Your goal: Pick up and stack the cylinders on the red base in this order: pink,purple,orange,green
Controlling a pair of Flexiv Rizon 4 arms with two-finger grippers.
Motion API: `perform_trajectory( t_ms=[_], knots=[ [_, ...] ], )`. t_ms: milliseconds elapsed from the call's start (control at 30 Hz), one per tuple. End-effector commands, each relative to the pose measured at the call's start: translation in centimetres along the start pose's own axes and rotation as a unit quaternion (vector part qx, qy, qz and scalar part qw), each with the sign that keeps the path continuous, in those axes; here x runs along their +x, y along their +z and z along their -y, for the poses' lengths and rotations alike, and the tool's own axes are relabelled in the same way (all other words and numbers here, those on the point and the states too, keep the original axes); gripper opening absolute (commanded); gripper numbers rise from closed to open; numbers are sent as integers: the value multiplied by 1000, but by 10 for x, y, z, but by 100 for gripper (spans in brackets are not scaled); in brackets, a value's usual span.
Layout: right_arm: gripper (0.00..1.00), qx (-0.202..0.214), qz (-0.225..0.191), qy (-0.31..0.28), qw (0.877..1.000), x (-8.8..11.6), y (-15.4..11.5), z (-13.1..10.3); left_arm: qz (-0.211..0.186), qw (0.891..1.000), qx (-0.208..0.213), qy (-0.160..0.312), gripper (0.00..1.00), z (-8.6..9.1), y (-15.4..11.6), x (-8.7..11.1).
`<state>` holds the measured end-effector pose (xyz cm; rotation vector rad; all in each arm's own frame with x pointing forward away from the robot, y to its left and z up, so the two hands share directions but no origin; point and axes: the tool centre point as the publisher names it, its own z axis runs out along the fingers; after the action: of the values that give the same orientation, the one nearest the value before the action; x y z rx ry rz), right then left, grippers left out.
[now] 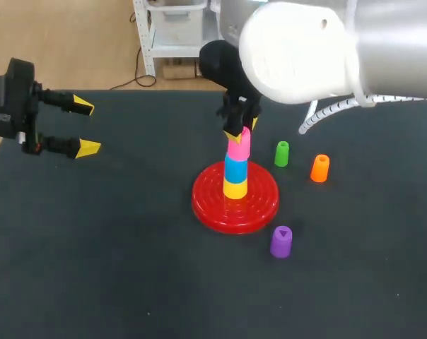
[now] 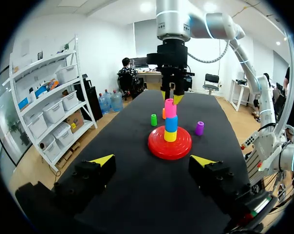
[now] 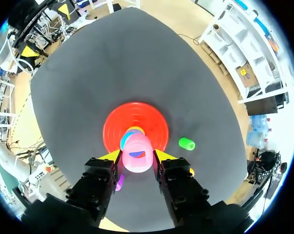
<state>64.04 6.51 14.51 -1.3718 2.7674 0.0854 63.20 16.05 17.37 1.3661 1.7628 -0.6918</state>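
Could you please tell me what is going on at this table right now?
The right gripper is shut on the pink cylinder, holding it on top of a blue cylinder and a yellow cylinder that stand on the red base. The purple cylinder, orange cylinder and green cylinder stand loose on the table beside the base, not yet stacked. The left gripper is open and empty at the table's left side.

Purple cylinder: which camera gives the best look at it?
The head view: the purple cylinder stands whole and unblocked near the red base. The left wrist view shows it too, but small and far off. In the right wrist view only a sliver peeks out beside one of the right arm's fingers.
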Motion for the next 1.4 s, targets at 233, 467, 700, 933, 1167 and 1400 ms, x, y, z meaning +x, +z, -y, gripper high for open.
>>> perform_trajectory(
  t_ms=[233,467,700,933,1167,1400],
  knots=[
    [0,3,-2,-3,1000,-4,4,-2,3,1000,-1,1,100,0,0,1],
    [0,4,-6,-7,1000,-5,6,-5,3,1000,-1,1,100,0,0,1],
    [0,5,-24,-8,1000,-1,11,-8,3,1000,-1,1,100,0,0,1],
    [0,11,-24,-11,1000,-2,12,-9,3,1000,-1,1,100,0,0,1],
    [0,9,-43,-3,999,-3,34,-7,3,1000,-1,1,100,0,0,1],
    [15,-3,-6,6,1000,-2,24,-3,3,1000,-1,1,100,0,0,1]
  ],
)
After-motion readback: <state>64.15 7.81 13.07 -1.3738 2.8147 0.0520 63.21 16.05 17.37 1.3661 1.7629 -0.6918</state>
